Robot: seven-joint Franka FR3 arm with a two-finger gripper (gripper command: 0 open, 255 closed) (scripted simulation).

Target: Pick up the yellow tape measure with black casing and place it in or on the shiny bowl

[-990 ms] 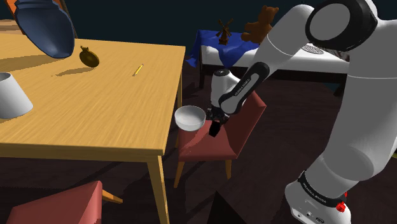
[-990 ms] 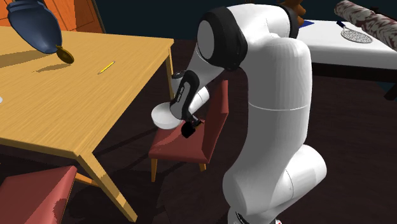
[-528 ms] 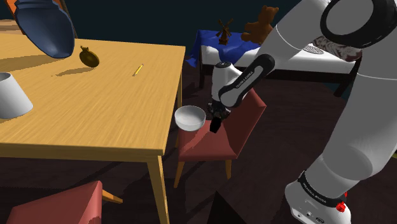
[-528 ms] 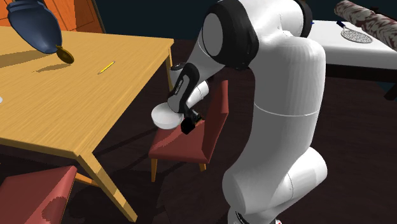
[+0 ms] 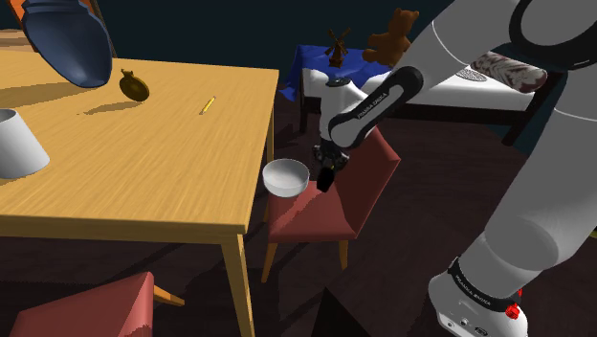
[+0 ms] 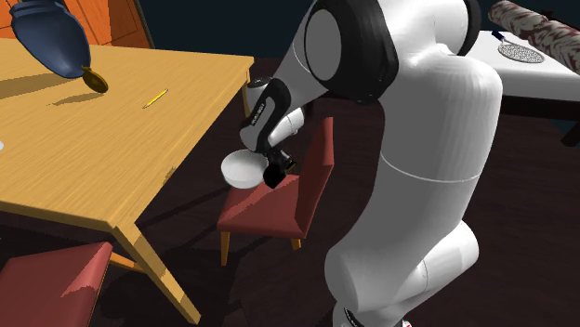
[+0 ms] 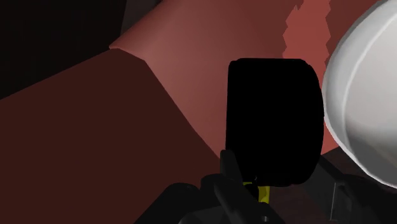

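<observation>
the claw (image 5: 326,178) is clamped on the black tape measure (image 7: 273,121), with a yellow tab showing under the casing. since a second ago it has risen higher above the red chair (image 5: 320,218), just beside the white bowl (image 5: 285,176), at the shoulder view's right of it.

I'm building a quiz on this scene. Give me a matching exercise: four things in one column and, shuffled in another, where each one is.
Things:
1 tape measure
2 bowl
3 pencil
4 teddy

Places:
a on the table
b on the chair seat
c in the tool
d on the bed

Pairs: 1-c, 2-b, 3-a, 4-d
</observation>
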